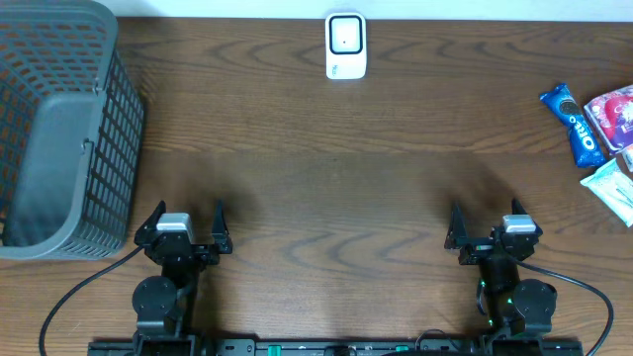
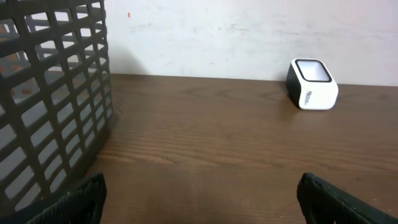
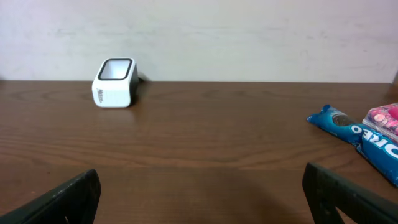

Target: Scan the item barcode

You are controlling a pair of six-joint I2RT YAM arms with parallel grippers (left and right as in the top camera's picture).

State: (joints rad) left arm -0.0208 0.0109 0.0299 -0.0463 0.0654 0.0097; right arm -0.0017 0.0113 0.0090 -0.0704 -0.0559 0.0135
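My left gripper and right gripper gape empty; I'd pinch the Oreo pack mid-body, barcode toward the scanner

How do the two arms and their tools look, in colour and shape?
The left arm and right arm are black, with round joints. The left tool and right tool each have two black pointed fingers and a silver-grey block on top. A black cable curves out from each base.

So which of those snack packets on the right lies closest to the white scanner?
The dark blue Oreo pack; the pink packet and the pale blue wrapper beside it sit further out toward the edge of the table.
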